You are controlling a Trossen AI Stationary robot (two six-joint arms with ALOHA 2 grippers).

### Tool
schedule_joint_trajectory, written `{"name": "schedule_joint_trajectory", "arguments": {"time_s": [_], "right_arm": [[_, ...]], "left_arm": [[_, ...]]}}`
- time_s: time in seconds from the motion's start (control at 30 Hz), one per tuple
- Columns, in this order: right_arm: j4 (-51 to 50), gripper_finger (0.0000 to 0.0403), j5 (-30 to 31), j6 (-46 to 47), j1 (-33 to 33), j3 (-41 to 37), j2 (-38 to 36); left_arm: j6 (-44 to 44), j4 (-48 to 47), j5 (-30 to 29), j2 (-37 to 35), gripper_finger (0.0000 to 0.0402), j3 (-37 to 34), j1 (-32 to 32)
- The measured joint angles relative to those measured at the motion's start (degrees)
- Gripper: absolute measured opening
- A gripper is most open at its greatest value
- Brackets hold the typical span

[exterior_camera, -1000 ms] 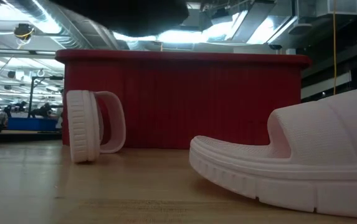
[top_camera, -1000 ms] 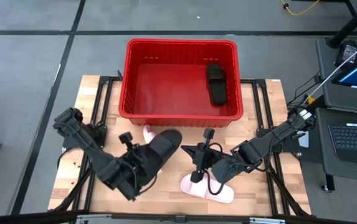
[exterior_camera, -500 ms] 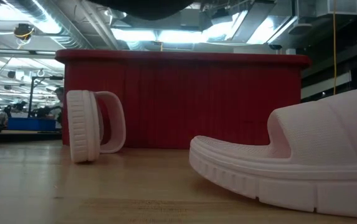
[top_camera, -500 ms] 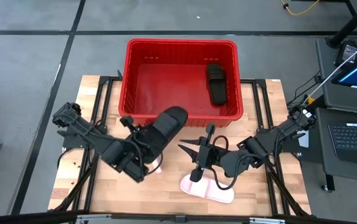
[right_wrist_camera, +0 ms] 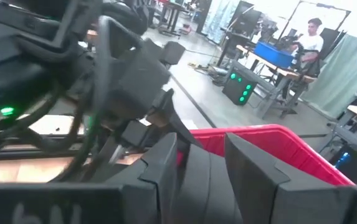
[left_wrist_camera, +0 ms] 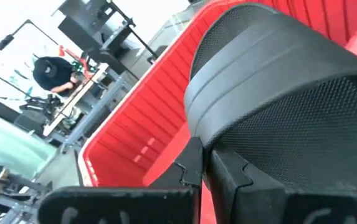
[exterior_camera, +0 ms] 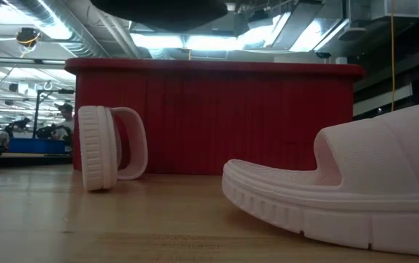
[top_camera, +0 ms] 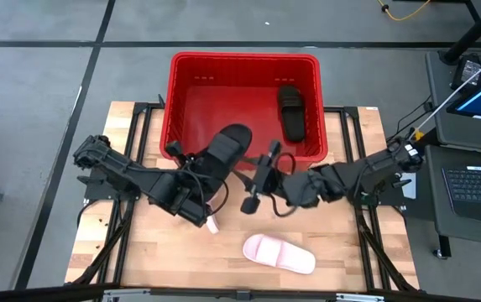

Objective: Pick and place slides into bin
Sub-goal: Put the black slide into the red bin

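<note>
My left gripper (top_camera: 210, 174) is shut on a black slide (top_camera: 228, 149), which hangs at the red bin's (top_camera: 244, 57) near rim. A second black slide (top_camera: 290, 113) lies sole down in the bin's right part. My right gripper (top_camera: 245, 171) stands open right beside the held slide, on its right. One pink slide (top_camera: 279, 253) lies sole down on the table near its front edge. Another pink slide (exterior_camera: 110, 150) stands on its side edge before the bin, mostly hidden under my left arm in the high view. My left gripper pinches the black slide's left side, by the strap, between its two fingers, coming slanting from the table's near left. The slide is lifted clear and tilted, with its far end (top_camera: 238, 134) over the bin's near rim. My right gripper: a dark surface shows between its open fingers (right_wrist_camera: 166, 168), and I cannot tell whether they touch the slide.
The wooden table (top_camera: 139, 252) is bare at its near left. A side desk with a laptop (top_camera: 475, 180) stands off the table's right edge. People sit at work benches in the room beyond.
My left gripper has carried the black slide from above the table's middle toward the far edge and a little up, as far as the bin's near rim. My right gripper has risen, gone the same way beside the slide, and opened. Both pink slides have stayed put.
</note>
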Motion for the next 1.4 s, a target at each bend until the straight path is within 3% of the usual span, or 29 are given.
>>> {"name": "schedule_joint_trajectory", "arguments": {"time_s": [0.33, 0.57, 0.8, 1.03, 1.2, 1.4], "right_arm": [[-1.5, 0.0135, -3.9, -1.8, -3.5, 0.2, 0.3], [-2.4, 0.0135, -3.9, -4.5, -3.5, 0.2, 0.3], [-6.7, 0.0135, 2.6, -7.0, -3.6, 0.2, 0.3], [-10.8, 0.0135, 3.7, -5.9, -3.6, 0.3, 0.3], [-12.0, 0.0136, 8.5, -8.0, -3.6, 0.3, 0.3], [-14.7, 0.0136, 8.6, -9.2, -3.5, 0.3, 0.3]], "left_arm": [[6.6, 6.2, -0.4, -3.1, 0.0004, 0.0, 1.9], [23.7, 22.2, -0.2, -5.7, 0.0004, 0.0, 4.4], [37.6, 34.6, 3.6, -5.1, 0.0004, 0.0, 6.4], [38.9, 37.4, 3.8, -5.1, 0.0004, 0.0, 7.0], [38.2, 38.0, 4.7, -5.1, 0.0004, 0.0, 6.6], [38.2, 38.7, 4.7, -5.1, 0.0004, 0.0, 5.6]]}}
